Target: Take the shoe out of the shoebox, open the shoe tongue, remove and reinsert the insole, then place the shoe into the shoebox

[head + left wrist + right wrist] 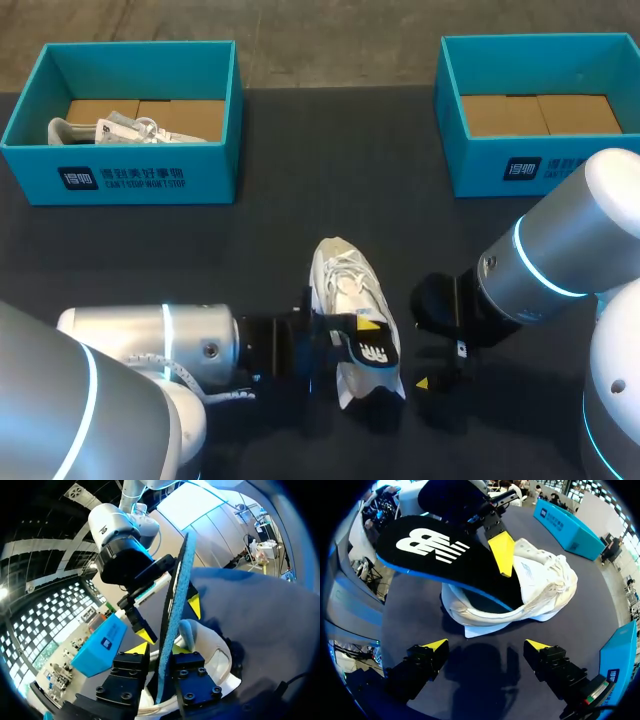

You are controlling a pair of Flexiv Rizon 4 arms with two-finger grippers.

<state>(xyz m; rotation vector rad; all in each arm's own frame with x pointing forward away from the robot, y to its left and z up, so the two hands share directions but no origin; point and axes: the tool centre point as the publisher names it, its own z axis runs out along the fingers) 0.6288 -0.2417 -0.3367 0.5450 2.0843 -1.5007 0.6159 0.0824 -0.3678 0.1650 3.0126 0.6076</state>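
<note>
The white shoe (343, 280) stands on the dark tabletop (150, 260), outside both boxes, with its toe pointing to the far side. The left tool (340, 333) comes in from the near left and is clamped on the black insole (372, 348). In the left wrist view its two yellow tips press on the insole's two faces, with the blue edge of the insole (172, 615) between them. In the right wrist view, one end of the insole (445, 560) goes down into the opening of the shoe (545, 587), and the other end is lifted out and tilted up.

The right tool (486, 645) hangs just beside the heel of the shoe. Its fingers (435, 645) are wide apart and hold nothing.

At the far left stands a teal shoebox (120, 175) with another white shoe (110, 130) inside. A second teal shoebox (540, 165) stands at the far right and shows only its cardboard floor.
</note>
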